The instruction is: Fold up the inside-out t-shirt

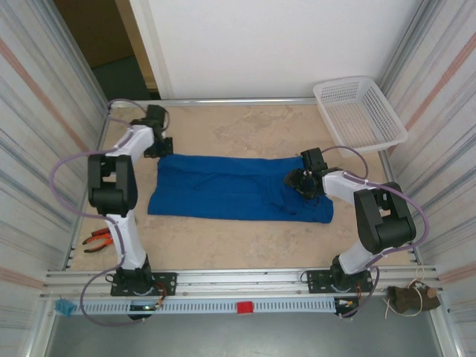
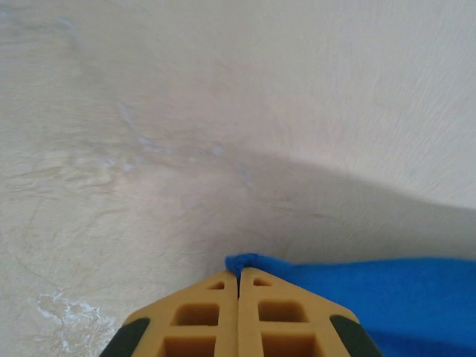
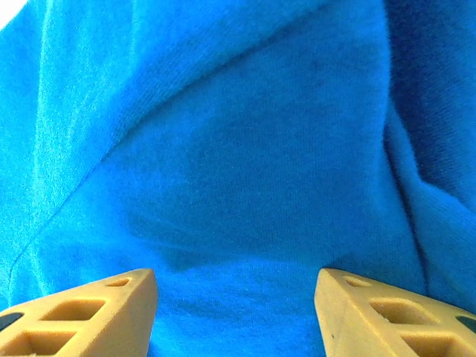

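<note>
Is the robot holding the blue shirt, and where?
Yes: the left gripper pinches the t-shirt by a corner; the right gripper hangs open over it, holding nothing.

Blue t-shirt (image 1: 238, 187) spread flat on the tabletop (image 1: 245, 245) between two arms.
It lies as a long band across the middle. The left end effector (image 1: 159, 146) sits at its far left corner; the right end effector (image 1: 300, 181) is low over the cloth near its right end. A white lattice basket (image 1: 361, 111) stands in the far right corner, well apart from the shirt, and orange-handled pliers (image 1: 98, 239) lie beside the left arm.
</note>
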